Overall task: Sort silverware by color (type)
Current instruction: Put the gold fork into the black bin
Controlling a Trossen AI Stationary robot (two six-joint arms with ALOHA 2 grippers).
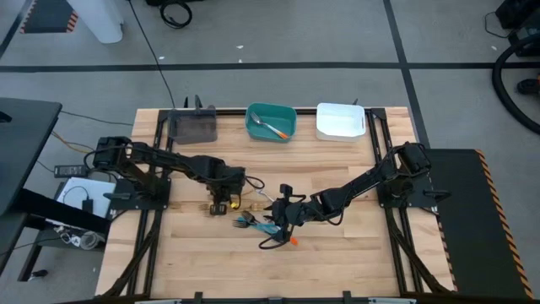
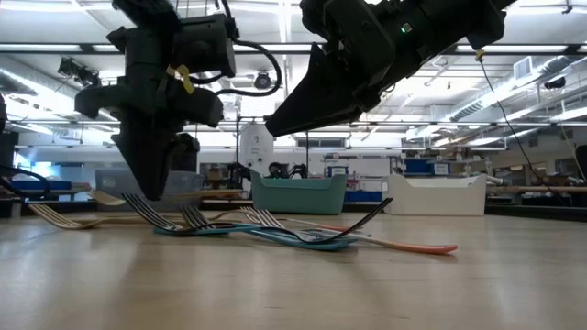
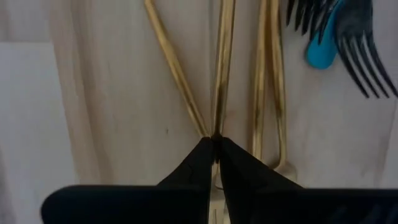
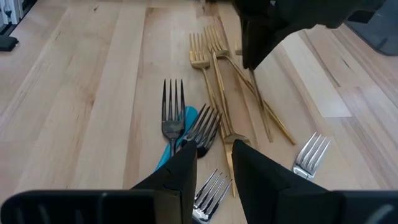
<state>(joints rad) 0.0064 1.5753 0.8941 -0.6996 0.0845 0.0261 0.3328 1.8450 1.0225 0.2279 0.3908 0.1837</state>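
Gold is what your left gripper [image 3: 214, 146] has gone for: its fingers are pinched shut on the thin handle of one gold fork [image 3: 222, 68], low over the tabletop [image 1: 354, 262], with three more gold handles lying just beside it, so you can judge this as the start of pulling the gold pieces out of the heap. That narrow pinch fits a slim handle, but the neighbours sit so close that one could drag along. Your right gripper [image 4: 214, 162] hovers over the mixed pile [image 1: 268, 225] near the middle of the tabletop, fingers parted and holding nothing, with dark forks [image 4: 173, 115], a blue handle [image 4: 177, 140] and silver tines beneath it; it looks placed to take a dark or blue piece next. An orange-handled piece [image 2: 417, 246] trails out of the heap on the side away from the left arm. Along the far edge stand three bins: the grey bin [image 1: 193, 128] shows nothing you can make out, the teal bin [image 1: 271, 111] already holds a silver piece with an orange handle, and the white bin [image 1: 341, 121] looks bare.
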